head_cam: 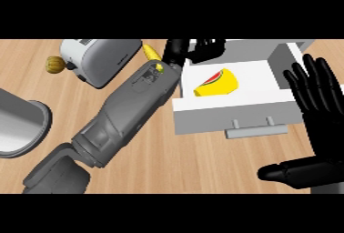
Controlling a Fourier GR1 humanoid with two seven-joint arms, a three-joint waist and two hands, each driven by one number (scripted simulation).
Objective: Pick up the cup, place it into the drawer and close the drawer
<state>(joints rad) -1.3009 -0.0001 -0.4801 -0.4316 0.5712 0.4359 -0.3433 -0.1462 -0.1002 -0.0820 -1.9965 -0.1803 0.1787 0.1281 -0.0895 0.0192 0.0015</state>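
A yellow cup (218, 83) with a watermelon-slice print lies on its side inside the open white drawer (259, 75), towards its left half. My left hand (193, 49) hovers over the drawer's far left corner, a little beyond the cup. Its fingers are relaxed and hold nothing. The grey left forearm (134, 104) runs diagonally up from the lower left. My right hand (317, 113) rests open at the right edge with fingers up, beside the drawer's right wall. The drawer's grey handle (255, 132) faces me.
A silver toaster (101, 57) stands at the back left, with a yellow item (150, 51) by its right side and a small brown object (55, 63) to its left. A grey round vessel (20, 120) sits at the left edge. Wooden counter (201, 159) lies in front of the drawer.
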